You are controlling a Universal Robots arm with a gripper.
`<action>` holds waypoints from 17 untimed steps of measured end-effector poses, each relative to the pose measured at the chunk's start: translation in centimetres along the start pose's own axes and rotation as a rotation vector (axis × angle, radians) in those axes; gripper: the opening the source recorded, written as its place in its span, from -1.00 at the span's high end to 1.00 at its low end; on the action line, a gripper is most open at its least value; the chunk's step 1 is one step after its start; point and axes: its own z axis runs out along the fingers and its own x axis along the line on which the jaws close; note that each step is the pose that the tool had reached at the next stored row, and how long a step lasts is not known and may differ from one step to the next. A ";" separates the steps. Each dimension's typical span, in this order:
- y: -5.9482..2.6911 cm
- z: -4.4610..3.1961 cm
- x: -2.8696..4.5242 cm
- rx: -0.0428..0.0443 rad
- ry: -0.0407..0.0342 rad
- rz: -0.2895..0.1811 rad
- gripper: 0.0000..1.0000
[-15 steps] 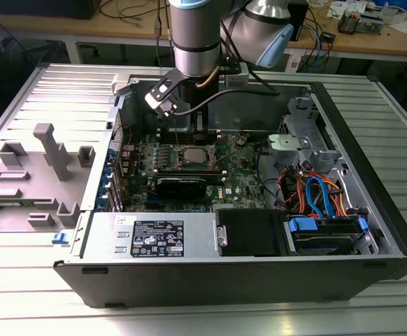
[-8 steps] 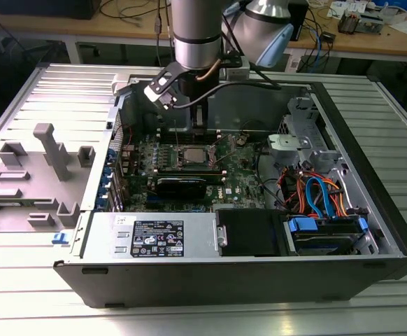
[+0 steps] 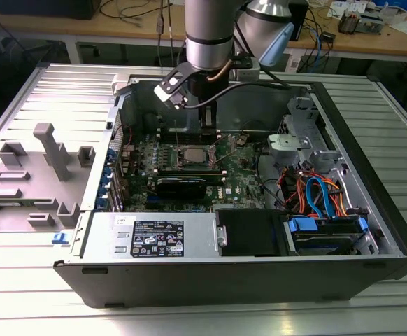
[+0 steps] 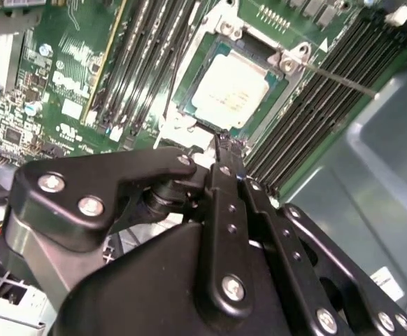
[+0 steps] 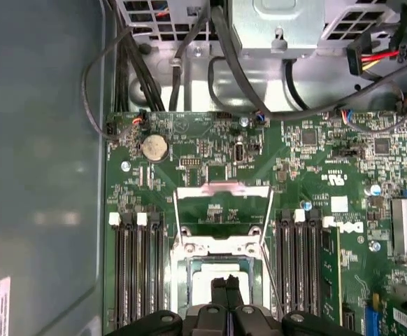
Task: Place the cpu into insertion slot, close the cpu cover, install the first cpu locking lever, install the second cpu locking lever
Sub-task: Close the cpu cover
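First wrist view: the fingers (image 5: 220, 287) are pressed together with nothing between them, their tips poised at the edge of the socket (image 5: 193, 264). Whether they touch it cannot be told. The chip (image 5: 214, 276) lies flat in the socket, grey top up, so placing appears complete. Just beyond it the cover (image 5: 224, 190), a silvery frame with a square window, is swung open and lies back over the green circuit board (image 5: 308, 175). In the second wrist view a thin lever (image 4: 343, 80) juts free past the memory slots (image 4: 315, 112), unlatched. In the exterior view the arm hangs over the far middle of the open computer case (image 3: 371, 175), which rests on the ribbed worktop (image 3: 203, 318).

Judged step: closing the cover. That move calls for catching the free edge of the frame and swinging it down level over the chip without nudging the chip, keeping clear of both levers.
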 end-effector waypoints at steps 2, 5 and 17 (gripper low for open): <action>0.34 0.02 0.02 0.0000 0.0000 0.000 0.79; 0.48 -0.69 0.01 0.0001 0.0007 -0.008 0.79; 1.67 -0.68 0.02 0.0003 0.0008 -0.009 0.79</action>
